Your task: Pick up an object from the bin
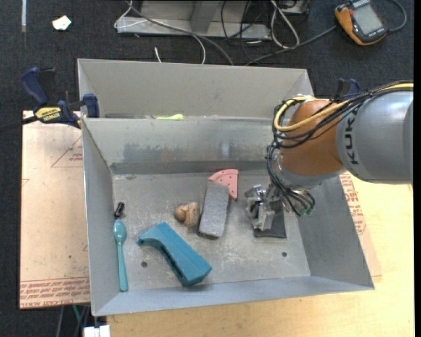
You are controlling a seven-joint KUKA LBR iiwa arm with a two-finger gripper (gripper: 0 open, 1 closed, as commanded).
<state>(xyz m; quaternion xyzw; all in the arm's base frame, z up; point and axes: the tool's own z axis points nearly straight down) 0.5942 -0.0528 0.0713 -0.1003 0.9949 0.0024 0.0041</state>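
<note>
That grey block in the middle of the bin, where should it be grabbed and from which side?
Bring the tool straight down over the grey block and close across its narrow width, near mid-length: its long sides look straight and parallel. Likely tight beside the tan lump.

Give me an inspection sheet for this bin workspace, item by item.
Surface: grey metal bin, floor scuffed.
Job's things: grey rectangular block nearest the end effector; pink quarter-round piece at its far end.
Clutter: tan lump, blue angled plastic handle, teal plastic spoon, small black piece.
End effector: low over the bin's right floor, above a dark flat shape.
Cables: yellow and black loops on the wrist; more beyond the bin.
Surroundings: orange handheld device on dark floor.
</note>
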